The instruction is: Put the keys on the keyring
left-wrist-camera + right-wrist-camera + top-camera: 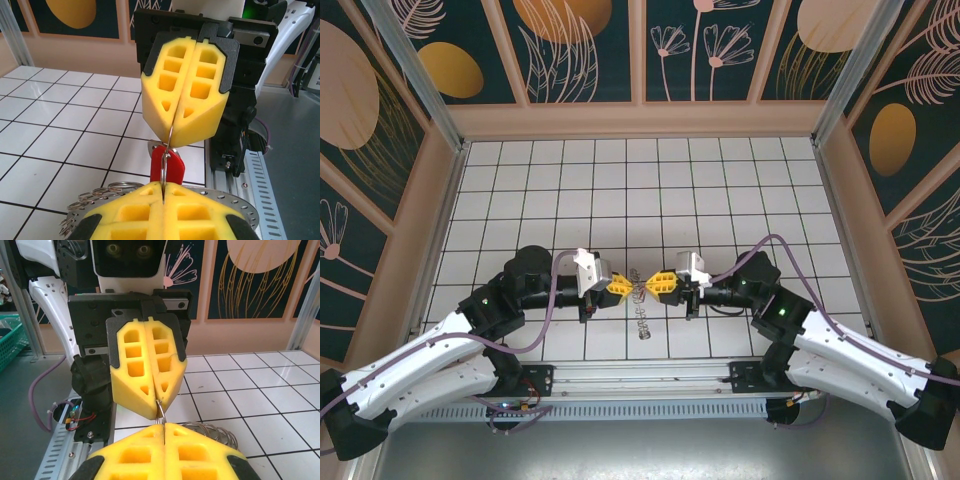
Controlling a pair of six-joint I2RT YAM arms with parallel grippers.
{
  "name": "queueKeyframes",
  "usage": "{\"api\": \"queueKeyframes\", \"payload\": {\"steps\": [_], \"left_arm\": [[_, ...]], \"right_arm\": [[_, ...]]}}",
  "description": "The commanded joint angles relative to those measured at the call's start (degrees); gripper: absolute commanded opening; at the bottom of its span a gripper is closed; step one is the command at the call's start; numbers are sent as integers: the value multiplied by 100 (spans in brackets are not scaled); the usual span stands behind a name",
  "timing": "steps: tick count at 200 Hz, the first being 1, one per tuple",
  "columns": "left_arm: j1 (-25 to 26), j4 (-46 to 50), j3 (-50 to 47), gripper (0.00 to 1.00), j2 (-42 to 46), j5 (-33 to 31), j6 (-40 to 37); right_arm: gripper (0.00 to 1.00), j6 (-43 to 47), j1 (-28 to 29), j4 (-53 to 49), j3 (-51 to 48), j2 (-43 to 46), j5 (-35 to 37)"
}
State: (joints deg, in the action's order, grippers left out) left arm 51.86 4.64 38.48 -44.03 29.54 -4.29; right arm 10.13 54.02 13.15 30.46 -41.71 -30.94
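key (168,167): red head, hanging on a thin strand of the ring, in the air above the desk
keyring (100,194): flat round metal disc with holes, small wire rings along its rim, just beside and below the key
left end effector (164,187): fully closed, pinching the ring's strand right at the key
right end effector (172,140): fully closed on the same strand, just across the key, tips almost meeting the left's
desk (720,200): white tiles with dark lines, beneath the key
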Motion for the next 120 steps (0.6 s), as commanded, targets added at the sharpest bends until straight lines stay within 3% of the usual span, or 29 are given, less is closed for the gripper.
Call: {"api": "queueKeyframes", "payload": {"steps": [1, 120], "left_arm": [[-19, -174, 180, 0, 92, 69, -54], [-16, -166, 194, 0, 93, 36, -54]], "right_arm": [[0, -89, 49, 223, -92, 109, 167], [0, -236, 52, 346, -101, -47, -111]]}}
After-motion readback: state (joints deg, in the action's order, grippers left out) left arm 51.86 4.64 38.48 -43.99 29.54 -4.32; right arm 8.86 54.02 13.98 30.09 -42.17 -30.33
